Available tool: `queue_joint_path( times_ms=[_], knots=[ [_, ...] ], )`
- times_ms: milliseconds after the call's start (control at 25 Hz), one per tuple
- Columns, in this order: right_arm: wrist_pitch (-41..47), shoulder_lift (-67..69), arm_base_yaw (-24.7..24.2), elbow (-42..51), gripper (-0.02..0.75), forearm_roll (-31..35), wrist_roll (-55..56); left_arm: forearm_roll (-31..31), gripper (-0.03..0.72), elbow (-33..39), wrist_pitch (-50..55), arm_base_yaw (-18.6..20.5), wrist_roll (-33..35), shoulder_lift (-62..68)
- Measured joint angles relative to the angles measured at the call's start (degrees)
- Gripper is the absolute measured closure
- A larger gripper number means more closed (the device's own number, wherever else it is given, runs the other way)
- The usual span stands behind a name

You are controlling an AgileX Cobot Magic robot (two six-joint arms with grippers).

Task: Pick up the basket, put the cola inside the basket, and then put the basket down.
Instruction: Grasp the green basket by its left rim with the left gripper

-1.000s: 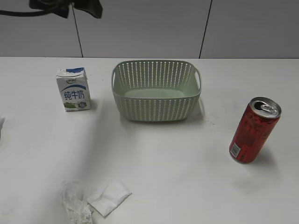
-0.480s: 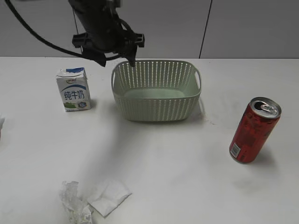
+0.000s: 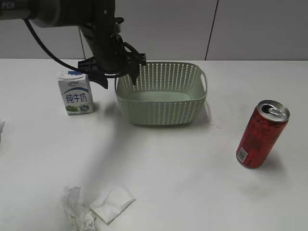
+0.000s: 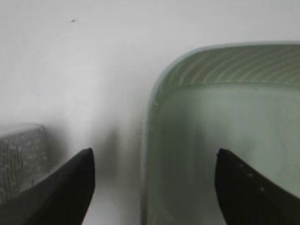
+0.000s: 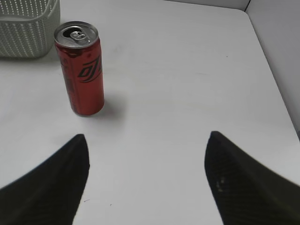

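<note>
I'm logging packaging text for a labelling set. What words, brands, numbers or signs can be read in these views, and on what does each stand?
"纯牛奶": blue characters on the front of the milk carton.
"PER": partial white lettering on the left arm, top left of the exterior view.
Cola: a stylised dark logo, not clearly readable.
Barcode label on the cola: too small to read.
Basket: no text.

green basket (image 3: pixel 161 94) empty; red cola (image 3: pixel 262 134) upright, apart.

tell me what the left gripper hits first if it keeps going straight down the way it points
Probably the basket: its left rim sits between the open fingers of the left gripper, one finger over the inside, one outside over the table.
</note>
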Motion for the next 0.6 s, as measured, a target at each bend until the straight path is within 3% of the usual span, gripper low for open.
queue_joint_path(
  times_ms=[360,520,600],
  knots=[
    [0.00,0.00,0.00,0.00,0.156,0.00,0.00,-1.36,0.167,0.00,-2.29,1.05,-1.25,3.26],
    [0.00,0.00,0.00,0.00,0.155,-0.05,0.05,-1.41,0.257,0.00,-2.19,1.05,-1.25,3.51],
    [0.00,0.00,0.00,0.00,0.155,-0.05,0.05,-1.41,0.344,0.00,-2.13,1.05,-1.25,3.51]
  ],
)
